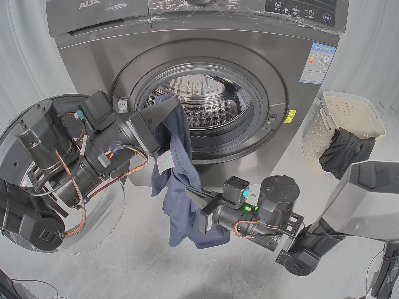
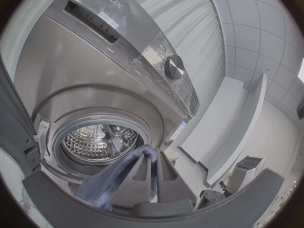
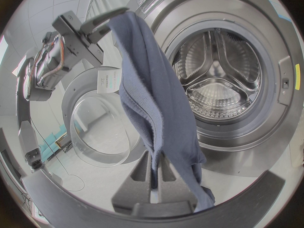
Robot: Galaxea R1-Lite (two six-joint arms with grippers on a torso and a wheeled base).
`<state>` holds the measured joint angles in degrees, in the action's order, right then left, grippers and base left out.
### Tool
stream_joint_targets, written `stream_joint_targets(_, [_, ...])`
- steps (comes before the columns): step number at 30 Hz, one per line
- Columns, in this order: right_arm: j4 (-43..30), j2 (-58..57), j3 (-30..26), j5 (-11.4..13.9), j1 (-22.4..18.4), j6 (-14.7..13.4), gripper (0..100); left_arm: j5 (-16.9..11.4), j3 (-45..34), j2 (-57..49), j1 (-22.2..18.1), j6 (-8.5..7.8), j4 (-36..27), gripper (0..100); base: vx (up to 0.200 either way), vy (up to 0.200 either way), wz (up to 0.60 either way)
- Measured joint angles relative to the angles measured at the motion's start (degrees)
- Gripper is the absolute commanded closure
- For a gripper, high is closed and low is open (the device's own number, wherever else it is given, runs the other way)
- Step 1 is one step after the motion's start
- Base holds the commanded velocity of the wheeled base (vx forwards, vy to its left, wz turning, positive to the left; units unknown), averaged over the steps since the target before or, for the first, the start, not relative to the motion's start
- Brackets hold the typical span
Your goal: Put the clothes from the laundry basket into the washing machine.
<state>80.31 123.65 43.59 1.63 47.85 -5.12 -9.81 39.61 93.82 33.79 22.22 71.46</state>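
starting far left: door (image 1: 106,216) of washing machine (image 1: 232,46) swung wide open. next, left gripper (image 1: 171,101) up at left rim of drum (image 1: 208,100) opening, fingers clamped on top end of blue garment (image 1: 181,162). garment hanging straight down in front of machine, not yet inside drum, white tag (image 1: 165,161) showing on its left edge. lower down, right gripper (image 1: 190,192) pointing left, fingers pinched tight on the garment's lower part, loose tail drooping below. far right: laundry basket (image 1: 357,109) just beside machine, dark garment (image 1: 347,150) draped over its front rim, partly hanging out.
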Motion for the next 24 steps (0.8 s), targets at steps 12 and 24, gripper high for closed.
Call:
stream_joint_targets(12, [-1.34, -9.35, -7.63, -0.02, -5.55, 1.21, 100, 0.10, -1.08, -1.15, -0.39, -0.06, -0.44, 100, 0.000, 0.000, 0.00])
stream_joint_targets(24, [-0.91, -12.32, -8.07, 0.30, -9.37, 1.68, 0, -0.67, -10.73, -7.28, -0.04, -0.77, -0.09, 100, 0.000, 0.000, 0.00])
